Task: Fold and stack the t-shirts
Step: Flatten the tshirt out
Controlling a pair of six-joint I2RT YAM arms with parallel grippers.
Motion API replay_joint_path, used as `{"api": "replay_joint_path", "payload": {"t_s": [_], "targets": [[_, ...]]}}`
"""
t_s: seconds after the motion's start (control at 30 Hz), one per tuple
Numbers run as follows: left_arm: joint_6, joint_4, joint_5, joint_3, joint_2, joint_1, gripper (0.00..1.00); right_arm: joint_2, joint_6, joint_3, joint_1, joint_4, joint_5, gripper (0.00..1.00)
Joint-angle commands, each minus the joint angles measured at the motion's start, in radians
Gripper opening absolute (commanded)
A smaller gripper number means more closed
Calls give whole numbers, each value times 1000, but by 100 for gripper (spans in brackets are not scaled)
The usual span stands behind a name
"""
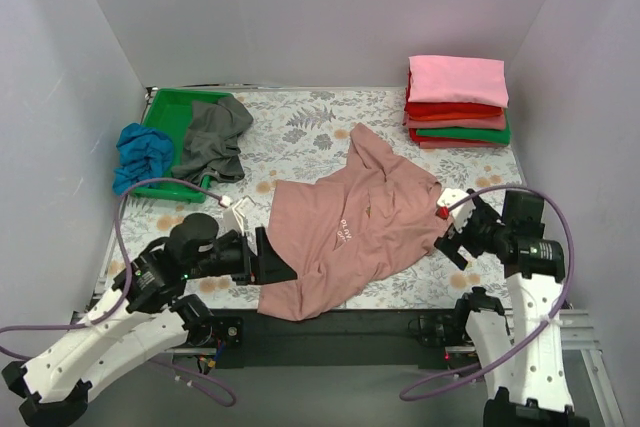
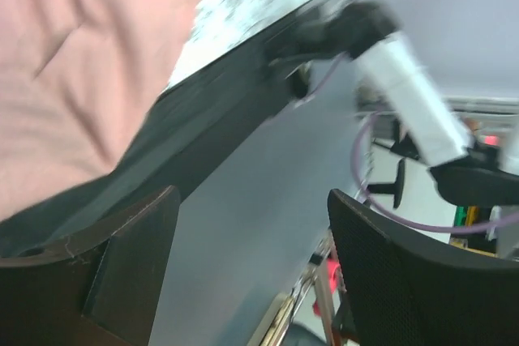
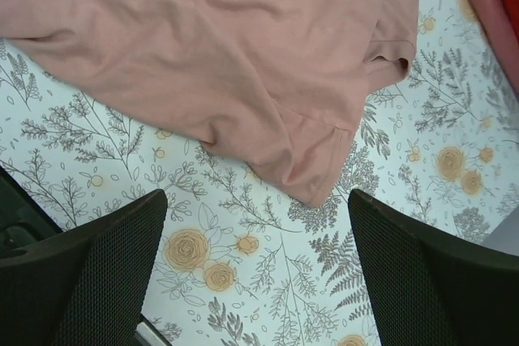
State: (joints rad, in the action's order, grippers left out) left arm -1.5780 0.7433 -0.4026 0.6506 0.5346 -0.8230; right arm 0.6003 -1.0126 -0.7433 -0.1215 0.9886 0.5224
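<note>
Top external view: the tabletop (image 1: 300,122) carries a grey-white floral covering and is enclosed on three sides by plain pale lilac walls (image 1: 300,7). A black strip (image 1: 340,332) runs along the near edge, by the arm bases.

Dusty-pink t-shirt (image 1: 350,232): spread but rumpled, centre-near, small pale chest print facing up. One lower corner reaches the black strip; one end points toward the far side.

Folded stack (image 1: 458,102): far right corner, against the wall. Pink on top, with red, pink and green layers beneath.

Green tray (image 1: 165,107): far left corner. Grey t-shirt (image 1: 215,137) is draped over its right side onto the covering. Blue t-shirt (image 1: 140,152) is bunched over its left rim.

Left tool (image 1: 272,259): raised at the pink shirt's left edge, just beside the cloth. Left wrist view is blurred, but shows the fingers parted with nothing between them, pink fabric at upper left and the black strip crossing the frame.

Right tool (image 1: 447,230): at the shirt's right edge. Right wrist view shows the fingers spread wide over bare floral covering, gripping nothing, with the shirt's sleeve and folded hem lying just beyond them
</note>
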Motion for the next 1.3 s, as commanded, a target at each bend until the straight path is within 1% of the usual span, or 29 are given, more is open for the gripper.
{"api": "replay_joint_path", "payload": {"t_s": [0.0,0.03,0.1,0.13,0.17,0.2,0.23,0.3,0.33,0.37,0.4,0.43,0.47,0.53,0.57,0.6,0.73,0.77,0.87,0.9,0.93,0.97,1.0,1.07,1.1,1.17,1.23,1.27], "targets": [[12,64,80,109,17,1,73,137,46,-68,-1,-48,45,98],[9,67,128,109,31,1,73,238,57,-89,-1,-44,77,99],[4,45,177,95,82,1,73,343,72,-154,0,-47,190,98],[-2,30,230,89,102,-1,73,451,92,-177,2,-47,235,98],[-4,13,254,83,119,-1,73,507,109,-203,5,-51,293,98],[-2,-34,275,74,149,1,73,563,135,-240,11,-57,313,93],[3,-57,319,67,163,1,73,670,155,-310,37,-70,324,90],[7,-122,360,57,191,1,73,766,277,-382,72,-120,289,84],[15,-139,370,58,212,1,73,847,323,-408,110,-151,259,82],[16,-151,390,60,225,1,73,884,403,-459,120,-209,185,81],[19,-169,390,63,232,1,73,921,432,-484,179,-231,147,78],[22,-177,421,66,243,1,73,990,468,-507,198,-252,107,78],[19,-179,435,66,243,1,73,1021,492,-540,215,-274,35,78],[19,-179,442,61,231,1,73,1103,542,-570,262,-318,-25,77],[15,-173,447,60,222,1,73,1128,557,-582,276,-330,-82,77],[6,-159,462,55,213,1,73,1174,572,-603,299,-344,-97,76],[-22,-122,490,29,142,1,74,1246,601,-623,342,-376,-153,75],[-27,-116,496,20,113,1,75,1256,609,-625,348,-383,-177,73],[-39,-99,515,11,78,1,76,1294,620,-639,367,-387,-188,67],[-40,-93,524,11,64,1,76,1311,623,-651,373,-386,-191,59],[-40,-90,528,11,59,1,77,1317,629,-656,373,-386,-199,53],[-40,-84,531,17,57,1,77,1320,629,-659,375,-387,-196,45],[-39,-81,533,21,57,1,77,1310,628,-659,375,-384,-196,30],[-37,-75,535,27,59,1,77,1281,611,-637,375,-386,-194,17],[-37,-74,532,27,57,1,77,1239,603,-627,373,-384,-193,7],[-37,-78,527,23,54,1,76,1184,574,-570,372,-377,-205,1],[-36,-81,527,21,45,1,77,1080,542,-495,362,-361,-214,1],[-33,-81,527,23,41,1,77,1041,486,-470,355,-322,-222,1]]}}
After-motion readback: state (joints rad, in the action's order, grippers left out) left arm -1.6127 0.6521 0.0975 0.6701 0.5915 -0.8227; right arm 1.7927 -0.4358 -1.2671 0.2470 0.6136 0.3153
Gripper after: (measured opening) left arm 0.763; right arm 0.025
